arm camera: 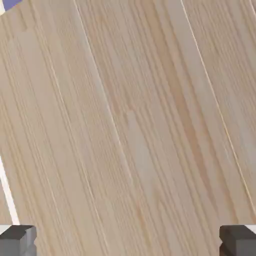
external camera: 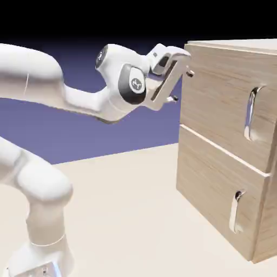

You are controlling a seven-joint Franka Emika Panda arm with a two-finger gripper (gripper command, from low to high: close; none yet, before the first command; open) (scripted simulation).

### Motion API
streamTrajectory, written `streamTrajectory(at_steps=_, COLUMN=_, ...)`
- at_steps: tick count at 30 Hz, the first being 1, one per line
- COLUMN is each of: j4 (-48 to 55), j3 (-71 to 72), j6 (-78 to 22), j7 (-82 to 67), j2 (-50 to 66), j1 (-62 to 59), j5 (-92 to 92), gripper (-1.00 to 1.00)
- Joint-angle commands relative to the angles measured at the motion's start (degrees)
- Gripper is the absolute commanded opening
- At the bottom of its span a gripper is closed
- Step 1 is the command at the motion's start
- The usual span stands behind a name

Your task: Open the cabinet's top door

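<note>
Claw (external camera: 180, 85) released, fingers spread wide and empty, held high at the cabinet's (external camera: 227, 146) upper near corner, tips pointing into the front face. Top door (external camera: 216, 97) lies directly ahead of the claw, closed flush; its long silver handle (external camera: 250, 113) runs vertically, well off to the far side of the claw along the panel, untouched. Lower panel (external camera: 216, 195) with its shorter handle (external camera: 236, 211) sits below the claw, also vertical.

Exterior view alone shows both handles; it also shows the seam between panels and the cabinet's near edge beside the claw. Hand view shows only slanted light wood grain filling the frame, a sliver of blue backdrop at one corner, a piece of the white seam at the left edge, and both grey fingertips (arm camera: 17, 240) far apart.

Open surface (external camera: 124, 216) lies below the claw, unobstructed.
</note>
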Motion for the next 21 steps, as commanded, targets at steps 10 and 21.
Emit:
streamTrajectory(at_steps=10, j4=5.6, j3=-11.6, j6=-0.5, j7=-13.5, j2=-5.5, j1=9.8, j5=-24.9, gripper=0.00)
streamTrajectory(at_steps=21, j4=11.8, j3=-24.5, j6=-1.0, j7=-28.3, j2=-11.5, j1=20.6, j5=-52.3, gripper=0.00)
